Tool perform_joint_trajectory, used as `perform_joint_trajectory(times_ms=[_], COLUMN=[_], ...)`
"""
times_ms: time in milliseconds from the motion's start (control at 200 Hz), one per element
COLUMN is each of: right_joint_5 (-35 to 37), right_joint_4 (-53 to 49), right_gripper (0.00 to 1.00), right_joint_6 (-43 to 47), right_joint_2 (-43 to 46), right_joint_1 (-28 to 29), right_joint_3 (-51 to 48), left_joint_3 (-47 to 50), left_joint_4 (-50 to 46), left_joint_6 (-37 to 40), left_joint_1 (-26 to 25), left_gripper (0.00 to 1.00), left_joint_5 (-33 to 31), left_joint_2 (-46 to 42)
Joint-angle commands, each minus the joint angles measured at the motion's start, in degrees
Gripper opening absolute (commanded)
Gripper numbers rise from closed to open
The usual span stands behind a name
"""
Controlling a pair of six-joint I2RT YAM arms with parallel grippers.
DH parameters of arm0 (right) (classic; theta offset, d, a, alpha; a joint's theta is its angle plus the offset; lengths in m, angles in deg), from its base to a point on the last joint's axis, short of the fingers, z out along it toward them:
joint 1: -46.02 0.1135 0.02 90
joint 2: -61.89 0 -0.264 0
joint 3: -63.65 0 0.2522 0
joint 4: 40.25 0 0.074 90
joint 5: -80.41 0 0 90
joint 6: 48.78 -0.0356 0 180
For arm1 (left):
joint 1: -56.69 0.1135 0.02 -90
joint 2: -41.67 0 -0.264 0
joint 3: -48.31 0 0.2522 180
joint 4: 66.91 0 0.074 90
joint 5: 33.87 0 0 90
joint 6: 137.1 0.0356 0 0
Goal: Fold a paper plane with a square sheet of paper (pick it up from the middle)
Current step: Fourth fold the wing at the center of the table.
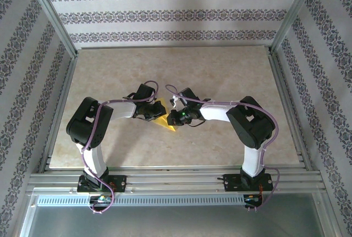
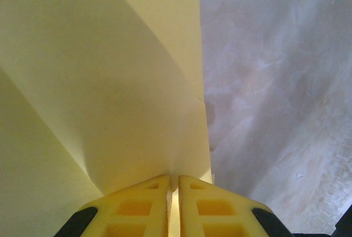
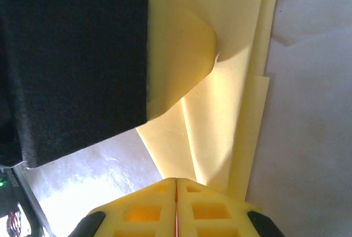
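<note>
The yellow sheet of paper (image 1: 163, 118) sits at the middle of the pale marbled desk (image 1: 220, 77), slightly nearer the near edge than the far one, squeezed between the tips of the two arms, which bend in toward each other from left and right. From above it reads as a small, partly folded shape with a corner pointing toward the near right. The left arm (image 1: 91, 124) reaches it from the left, the right arm (image 1: 250, 121) from the right, and the two wrists are close together over it. In the left wrist view the left jaws are closed, their yellow fingers (image 2: 137, 207) pressed together with only a thin slit between them; the paper comes out of that slit and rises in a broad curved sheet across the left half of the view, its straight edge running up the middle, with bare desk to the right. In the right wrist view the right jaws are also closed tight, fingers (image 3: 214, 209) meeting along a fine line, and the layered, stepped edges of the paper run down into that line. A yellow finger of the left jaws, with its black covering, is (image 3: 71, 55) at the upper left
</note>
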Motion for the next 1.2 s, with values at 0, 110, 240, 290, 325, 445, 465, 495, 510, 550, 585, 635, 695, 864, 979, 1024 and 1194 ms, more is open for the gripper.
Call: perform_joint_trajectory(times_ms=[0, 110, 240, 290, 325, 445, 465, 495, 510, 550, 585, 635, 695, 864, 979, 1024, 1194], right_joint_5=[0.1, 0.1, 1.0, 1.5, 1.7, 1.9, 1.8, 1.5, 1.3, 0.7, -0.2, -1.1, -1.9, -1.7, -1.2, -1.0, -0.6], right_joint_4=[-2.1, -3.4, -4.7, -5.4, -5.7, -6.3, -6.3, -6.5, -6.5, -6.5, -6.5, -6.5, -6.8, -7.3, -7.4, -7.6, -8.7], right_gripper=[0.1, 0.11, 0.12, 0.12, 0.12, 0.12, 0.12, 0.12, 0.12, 0.12, 0.12, 0.13, 0.13, 0.13, 0.13, 0.13, 0.13], right_joint_6=[0.4, 1.1, 1.4, 1.7, 1.7, 2.0, 2.1, 2.2, 2.3, 2.5, 2.7, 2.8, 3.2, 3.2, 3.0, 3.0, 3.5], right_joint_2=[-1.2, -1.6, -1.9, -2.1, -2.1, -1.5, -1.2, -0.7, -0.3, 0.7, 1.6, 2.7, 3.3, 2.7, 2.0, 1.8, 0.8], right_joint_1=[0.0, 0.0, -0.2, -0.3, -0.3, -0.3, -0.5, -0.5, -0.4, -0.4, -0.4, -0.4, -0.1, 0.5, 0.5, 0.6, 0.6], right_joint_3=[0.6, 0.8, 1.1, 1.6, 1.8, 2.1, 2.1, 2.1, 2.1, 2.0, 2.0, 1.8, 1.6, 0.5, 0.4, 0.6, 1.2], left_joint_3=[-0.4, -0.6, -0.6, -0.7, -0.7, -0.9, -0.8, -1.0, -0.9, -1.1, -1.1, -1.1, -1.1, -1.1, -1.1, -1.1, -1.3], left_joint_4=[-5.0, -5.8, -6.3, -6.3, -6.4, -6.7, -6.8, -6.8, -6.9, -7.0, -7.1, -7.2, -7.2, -7.2, -7.2, -7.3, -7.8], left_joint_6=[0.5, 0.5, 0.5, 0.4, 0.5, 0.5, 0.5, 0.5, 0.5, 0.6, 0.6, 0.7, 0.7, 0.6, 0.6, 0.6, 0.3], left_joint_1=[0.4, 0.5, 0.4, 0.5, 0.5, 0.4, 0.4, 0.5, 0.4, 0.5, 0.5, 0.4, 0.5, 0.5, 0.5, 0.4, 0.4], left_gripper=[0.14, 0.14, 0.14, 0.14, 0.14, 0.14, 0.14, 0.14, 0.14, 0.14, 0.14, 0.14, 0.14, 0.14, 0.14, 0.14, 0.14], left_joint_5=[-2.5, -3.0, -3.4, -3.5, -3.4, -3.4, -3.4, -3.4, -3.4, -3.5, -3.4, -3.5, -3.5, -3.4, -3.3, -3.3, -3.7], left_joint_2=[1.9, 2.1, 2.1, 2.2, 2.3, 2.5, 2.5, 2.5, 2.5, 2.5, 2.5, 2.5, 2.6, 2.9, 3.1, 3.0, 3.2])
